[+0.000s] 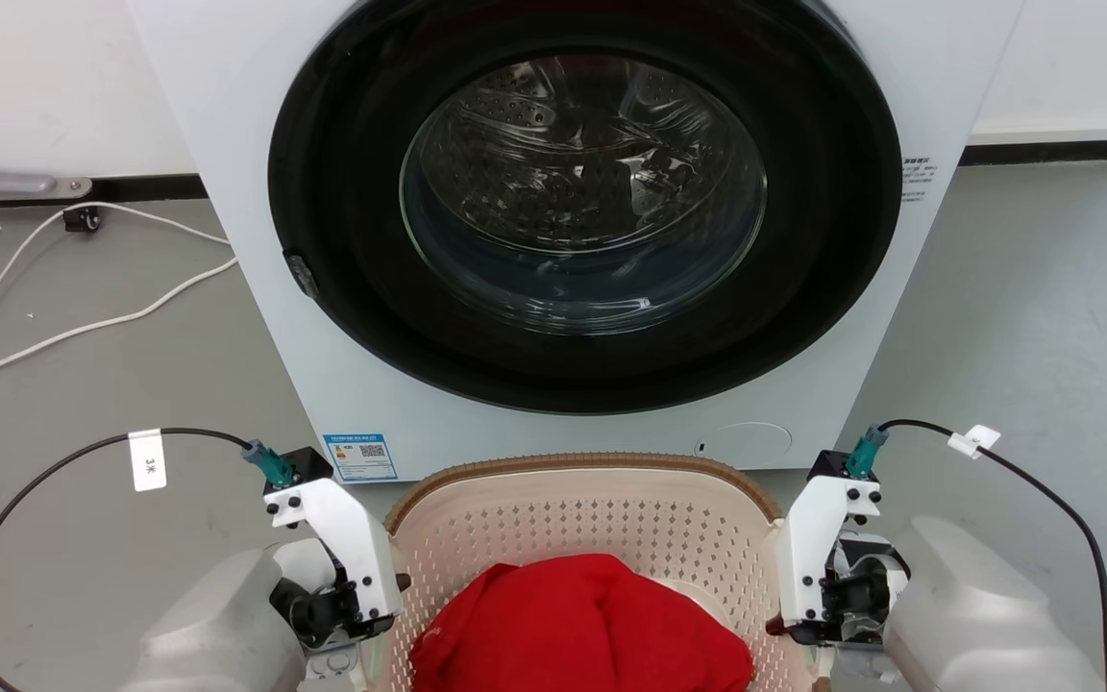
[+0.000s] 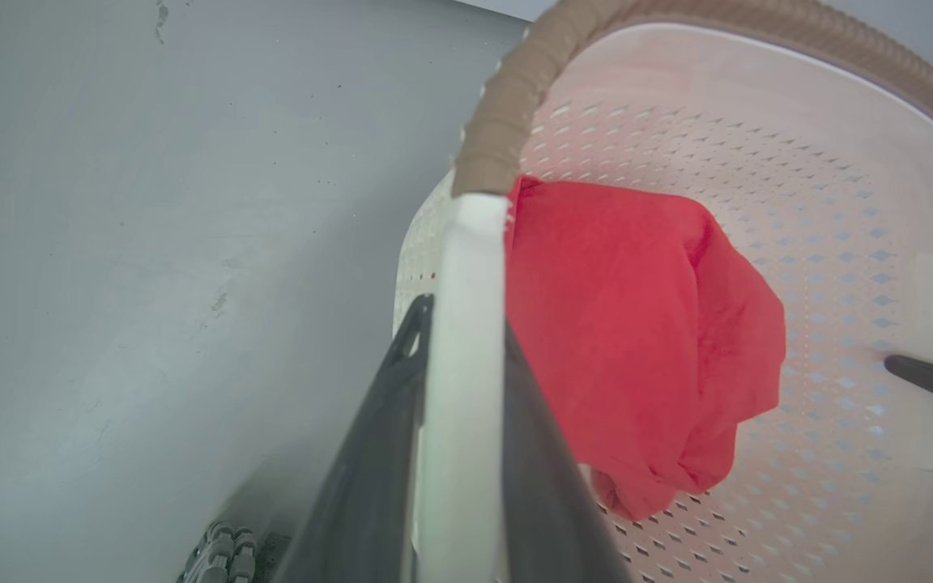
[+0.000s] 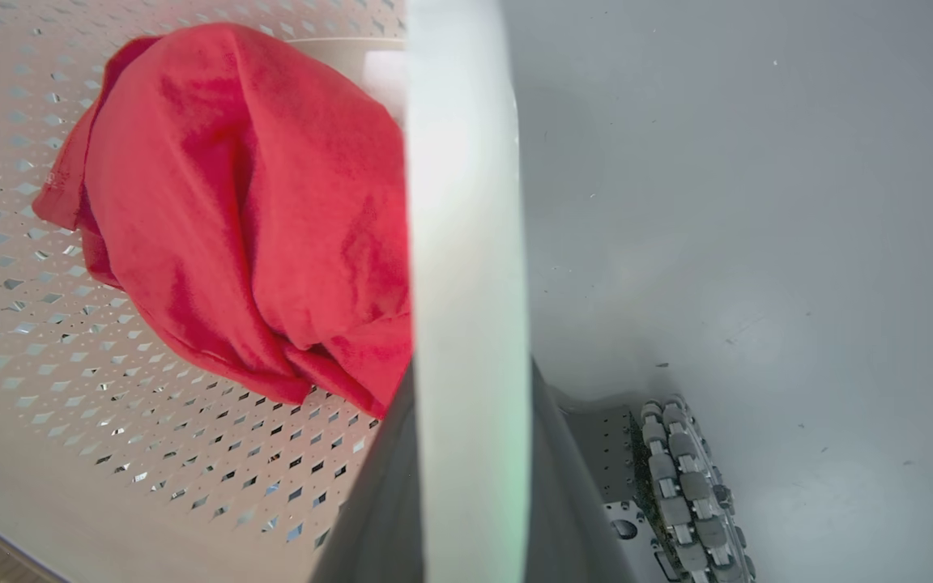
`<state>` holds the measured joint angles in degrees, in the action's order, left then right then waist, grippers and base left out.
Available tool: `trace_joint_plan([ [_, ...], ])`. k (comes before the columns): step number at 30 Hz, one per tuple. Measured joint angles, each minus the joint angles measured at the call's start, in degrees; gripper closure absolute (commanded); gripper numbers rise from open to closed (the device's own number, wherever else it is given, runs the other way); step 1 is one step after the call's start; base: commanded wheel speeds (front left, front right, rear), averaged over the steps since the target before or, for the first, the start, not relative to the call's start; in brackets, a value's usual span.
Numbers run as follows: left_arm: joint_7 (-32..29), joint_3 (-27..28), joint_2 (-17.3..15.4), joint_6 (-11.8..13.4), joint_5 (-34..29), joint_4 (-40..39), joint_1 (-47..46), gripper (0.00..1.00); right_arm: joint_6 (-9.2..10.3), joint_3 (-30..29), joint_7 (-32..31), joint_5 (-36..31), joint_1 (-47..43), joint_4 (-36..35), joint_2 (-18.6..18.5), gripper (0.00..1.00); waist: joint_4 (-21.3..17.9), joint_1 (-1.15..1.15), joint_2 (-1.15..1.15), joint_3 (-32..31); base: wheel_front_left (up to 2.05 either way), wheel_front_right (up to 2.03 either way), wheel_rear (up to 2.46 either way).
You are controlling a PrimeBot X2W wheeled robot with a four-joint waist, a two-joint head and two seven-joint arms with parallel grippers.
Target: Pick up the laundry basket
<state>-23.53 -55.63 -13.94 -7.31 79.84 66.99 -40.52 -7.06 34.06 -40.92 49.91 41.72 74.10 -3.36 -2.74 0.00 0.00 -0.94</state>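
The laundry basket (image 1: 573, 463), beige-pink with perforated walls and a brown woven-look rim, sits between my two arms just in front of the washing machine. A red cloth (image 1: 582, 625) lies bunched inside it. My left gripper (image 1: 398, 582) is shut on the basket's left side. In the left wrist view the white handle (image 2: 466, 243) is pinched between the dark fingers of the left gripper (image 2: 464, 317). My right gripper (image 1: 774, 625) is shut on the opposite side. In the right wrist view its white handle (image 3: 462, 202) stands between the fingers of the right gripper (image 3: 470, 372).
The white washing machine (image 1: 256, 288) stands close behind the basket, its round glass door (image 1: 582, 192) closed. A white cable (image 1: 83, 327) trails over the grey floor at the left. My wheeled base (image 3: 685, 478) shows below the right handle.
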Motion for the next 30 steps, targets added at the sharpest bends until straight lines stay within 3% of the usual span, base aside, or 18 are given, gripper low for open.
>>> trace_joint_plan([
  [30,0.08,-0.60,-0.02,0.00,0.82,-0.09,0.34,1.00,0.00,-0.56,-0.30,0.03,-0.49,0.00,0.00,1.00,-0.14,0.00,0.00,-0.40,0.00,0.00,0.00],
])
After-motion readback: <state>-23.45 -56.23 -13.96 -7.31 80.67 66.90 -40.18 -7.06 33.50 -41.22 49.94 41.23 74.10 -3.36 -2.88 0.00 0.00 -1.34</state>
